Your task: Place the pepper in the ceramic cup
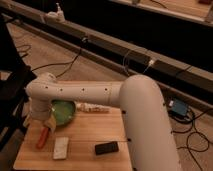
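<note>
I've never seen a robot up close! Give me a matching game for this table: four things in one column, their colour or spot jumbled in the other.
Things:
1. pepper
2. pan
3. flat slab
4. gripper

Descriptions:
A. green and round
B. low over the pepper's far end, beside the pan
C. black, near the front edge of the table
D. red-orange, lying flat

Pairs: 1-D, 2-A, 3-C, 4-B
</note>
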